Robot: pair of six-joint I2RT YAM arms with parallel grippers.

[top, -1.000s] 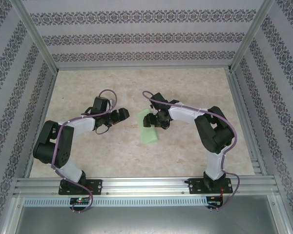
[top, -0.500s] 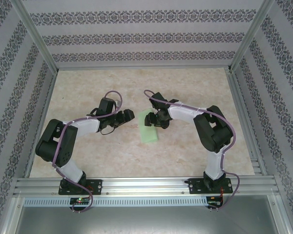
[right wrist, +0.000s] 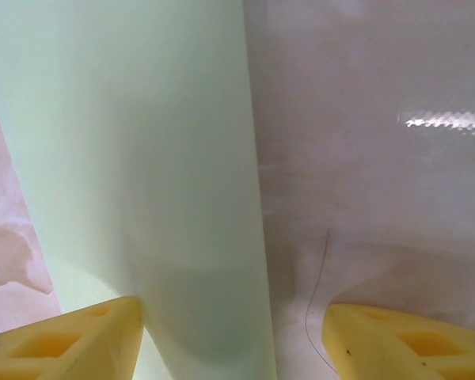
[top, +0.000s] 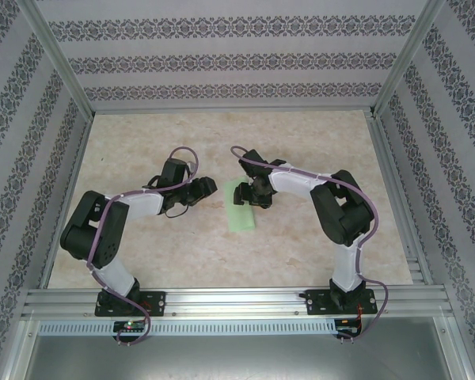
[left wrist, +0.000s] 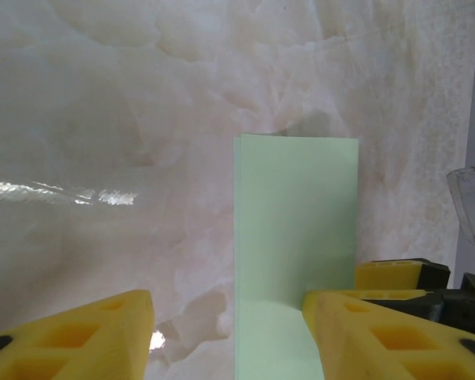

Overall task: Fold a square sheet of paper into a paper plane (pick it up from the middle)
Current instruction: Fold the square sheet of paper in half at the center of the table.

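1. Thin pale mint-green paper sheet (top: 242,207) lies flat on the marbled beige worktop (top: 317,142), midway between the two arms; it appears folded once into a narrow rectangle; no plane shape yet.
2. Left tool (left wrist: 226,307): yellow fingers about half apart, holding nothing; it is raised over bare worktop, just short of one long edge of the sheet.
3. Right tool (right wrist: 233,310): fingers wide apart, nothing held; it sits low over the far end of the sheet, one finger over paper; whether it touches I cannot tell.
4. Risk: a pinch at the long edge may catch one layer only; the fold would then spring open.
5. Risk: if the right tool does not pin its end, the sheet may slide or swivel on the glossy worktop; the next crease would run crooked.
6. Risk: fingers pressing down while they travel could buckle the thin paper.
7. Risk: the two tools stand near each other; fingers could collide.
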